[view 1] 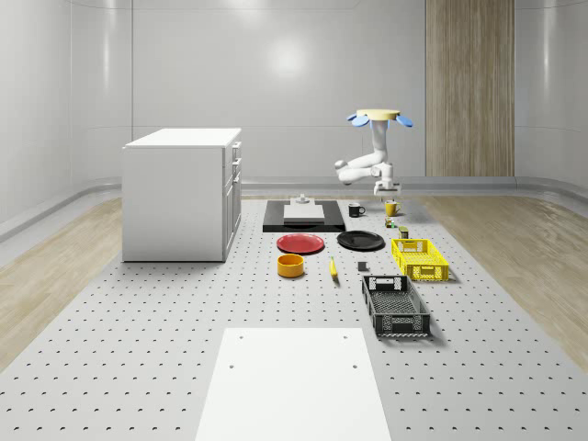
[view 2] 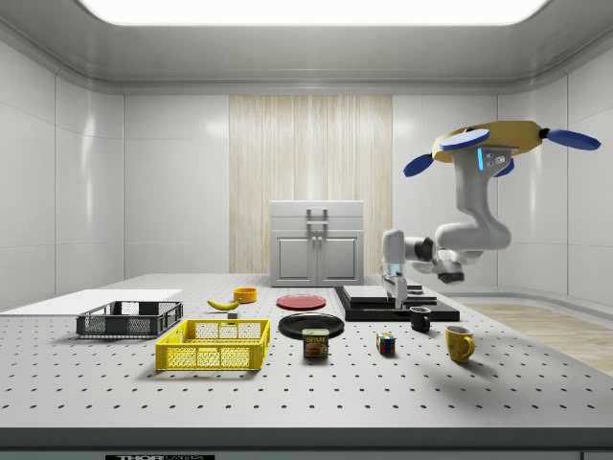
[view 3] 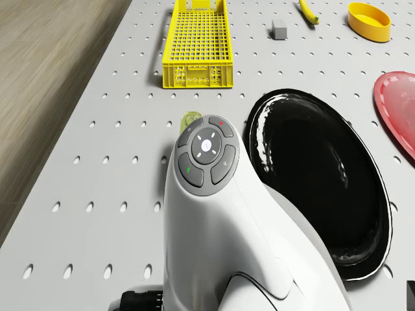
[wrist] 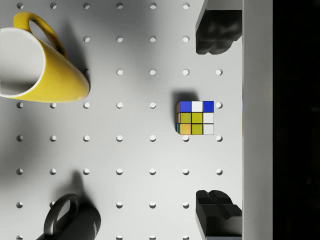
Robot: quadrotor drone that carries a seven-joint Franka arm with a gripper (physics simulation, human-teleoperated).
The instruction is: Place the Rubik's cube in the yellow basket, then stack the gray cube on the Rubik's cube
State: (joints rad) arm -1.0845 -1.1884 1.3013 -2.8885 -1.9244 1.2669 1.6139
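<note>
The Rubik's cube (wrist: pixel 195 118) lies on the perforated table near a yellow mug and a black mug; in the side view the Rubik's cube (view 2: pixel 386 343) sits by a tin can. My gripper (wrist: pixel 216 121) hangs open straight above it, one finger (wrist: pixel 215 35) on each side and well clear of it. In the side view the gripper (view 2: pixel 395 292) points down, some way above the table. The drone (view 2: pixel 488 144) hovers over the table's far end. The yellow basket (view 1: pixel 420 258) stands empty; the small gray cube (view 1: pixel 363 267) lies beside it, gray cube (view 3: pixel 279 28) near a banana.
A yellow mug (wrist: pixel 40 65) and a black mug (wrist: pixel 72 220) stand to one side of the cube; a black platform (wrist: pixel 295 120) runs close beside it. A can (view 2: pixel 315 343), black plate (view 3: pixel 318 181), red plate (view 1: pixel 300 243), orange bowl (view 1: pixel 290 265), black basket (view 1: pixel 395 305) and white cabinet (view 1: pixel 182 193) stand around.
</note>
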